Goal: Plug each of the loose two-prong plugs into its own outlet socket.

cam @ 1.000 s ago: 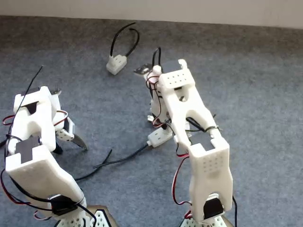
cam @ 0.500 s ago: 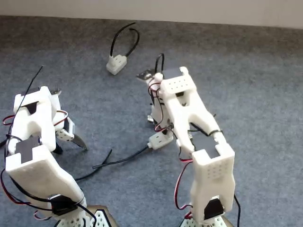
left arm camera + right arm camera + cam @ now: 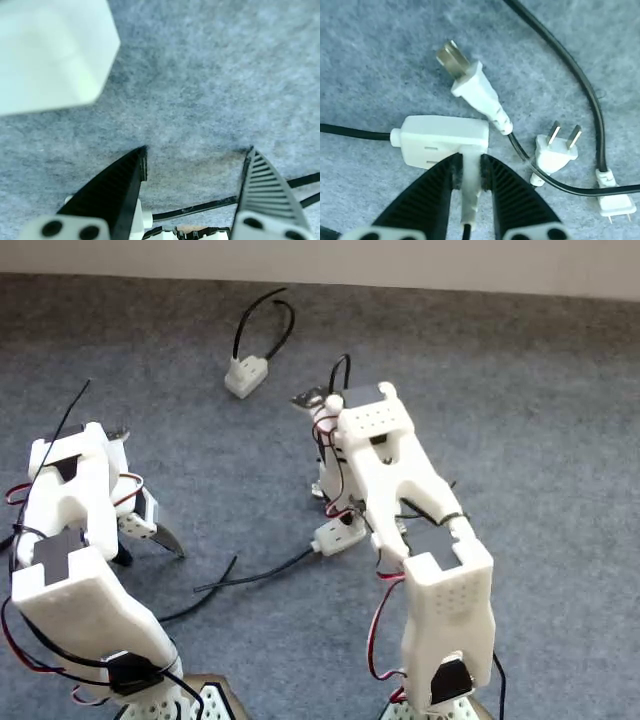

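A white outlet socket block [image 3: 442,140] lies on the grey carpet with a white plug [image 3: 469,187] pushed into its side. My right gripper [image 3: 468,162] is shut on that plug's body. Beside it lie three loose white plugs: one [image 3: 476,95] touching the block's corner, a two-prong one [image 3: 554,152], and a small one [image 3: 613,202]. From above, this socket block [image 3: 338,533] sits under the right arm's gripper [image 3: 332,500]. A second socket block [image 3: 247,375] lies farther back. My left gripper [image 3: 196,152] hangs open over bare carpet, at the left [image 3: 145,543].
Black cables [image 3: 250,580] run across the carpet between the two arms, and one passes under the left gripper [image 3: 200,209]. Another black cable [image 3: 565,60] curves past the loose plugs. Open carpet stretches to the right of the right arm.
The right arm has turned a little to the right, and the socket block beneath it has shifted slightly with its cable. The left arm has kept still.
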